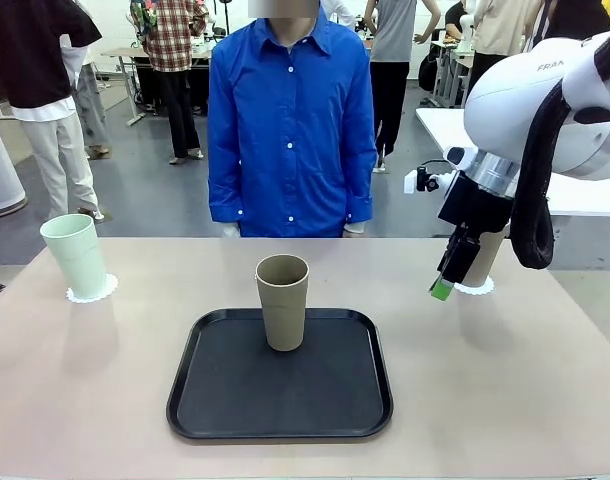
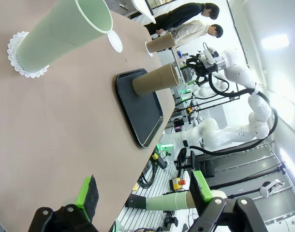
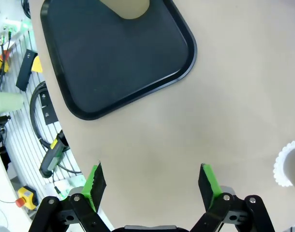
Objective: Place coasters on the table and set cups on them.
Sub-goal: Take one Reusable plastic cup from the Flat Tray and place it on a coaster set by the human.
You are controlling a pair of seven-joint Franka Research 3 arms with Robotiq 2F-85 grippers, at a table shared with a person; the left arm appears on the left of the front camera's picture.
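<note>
1. The tall tapered tan-brown matte tumbler (image 1: 282, 305) stands upright toward the far edge of the black rounded-rectangle tray (image 1: 225, 400), mid-way along the beige-pink surface (image 1: 505, 400). I judge it the one cup not yet set out.
2. It looks empty, light and stiff-walled, and its matte skin should give the green pads purchase. It is tall with a narrow base, so it could tip. I would take it from the side about mid-height, squeezing gently.
3. A bare round white lacy paper coaster (image 2: 116, 42) lies flat in the left wrist view. It looks thin and easily shifted.
4. The pale mint-green tumbler (image 1: 75, 255) stands on its own doily at my left, and the second tan tumbler (image 1: 492, 252) on another at my right.
5. The right pincer (image 1: 445, 285) hangs spread and empty beside that second tumbler. The left pincer (image 2: 143, 191) is likewise spread wide with nothing in it.
</note>
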